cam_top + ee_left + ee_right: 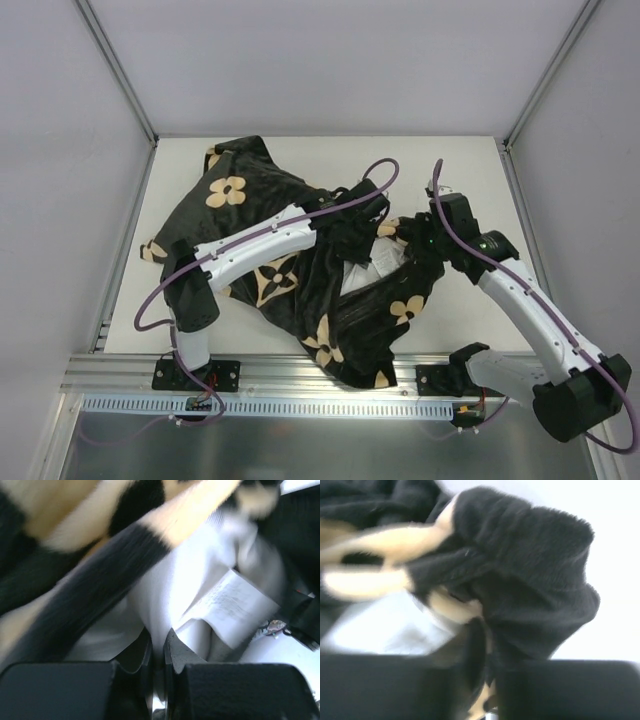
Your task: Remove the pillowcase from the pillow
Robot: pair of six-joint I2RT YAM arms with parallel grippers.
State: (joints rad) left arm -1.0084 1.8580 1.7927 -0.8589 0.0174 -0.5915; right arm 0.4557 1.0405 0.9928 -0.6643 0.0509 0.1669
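Observation:
The black pillowcase (240, 200) with tan flowers lies crumpled across the table. At its open mouth a patch of white pillow (362, 277) shows. My left gripper (157, 641) is shut on a fold of the white pillow (175, 580), next to a sewn-in white label (235, 605), with the pillowcase (100, 575) bunched above it. My right gripper (487, 630) sits at the right side of the opening (418, 245). Its fingers are closed on a thick bunch of pillowcase (530, 565), in a blurred view. White pillow (385, 625) shows to its left.
The white table (470, 170) is walled by grey panels with metal posts at the back corners. An aluminium rail (300, 375) carrying both arm bases runs along the near edge. Purple cables loop over both arms.

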